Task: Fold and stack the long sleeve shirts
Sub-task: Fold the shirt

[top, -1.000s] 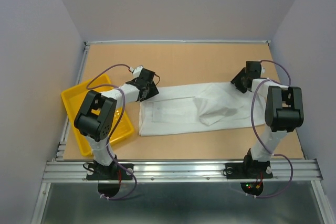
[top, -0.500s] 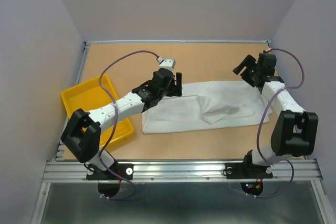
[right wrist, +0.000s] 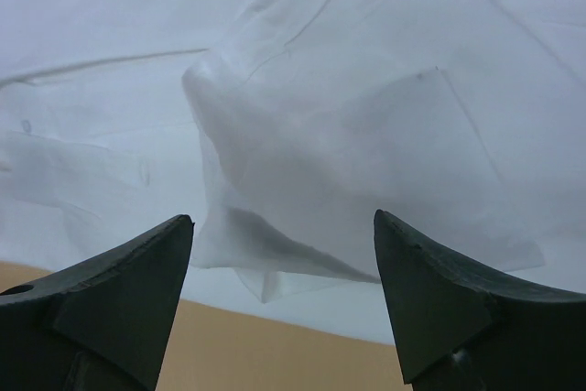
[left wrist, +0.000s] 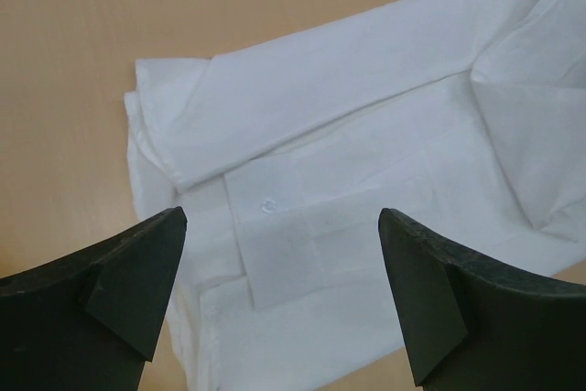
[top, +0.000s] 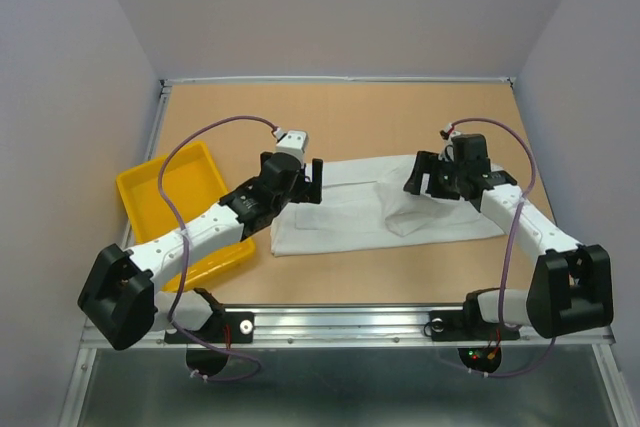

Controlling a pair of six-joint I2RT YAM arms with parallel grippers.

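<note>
Yellow tray [top: 150,185] sat at the table's [top: 350,117] 9 o'clock edge, and the left arm reached right across its near corner, so part of its floor was hidden; what showed of it was plain yellow plastic. The shirt [top: 340,222] lay flat at the middle of the table, at 3 o'clock from the tray and just clear of it, folded into a long strip with its long axis running 9 to 3 o'clock. Which end carried the collar could not be made out from above. The left gripper [top: 310,179] hung over the strip's 9 o'clock end, jaws spread wide and gripping nothing. The left wrist view, with that gripper [left wrist: 279,217] low in frame, looked down on the shirt [left wrist: 366,98]: a folded sleeve lay across it, and a cuff [left wrist: 275,244] with one small button [left wrist: 266,204]. The right gripper [top: 425,175] hung over a rumpled hump [top: 410,209] in the 3 o'clock half, jaws just as wide and holding nothing. In the right wrist view the gripper [right wrist: 284,222] framed the shirt [right wrist: 412,89], where that fold [right wrist: 238,135] stood up off the cloth. Both wrist views cut the shirt off at the frame edges.
</note>
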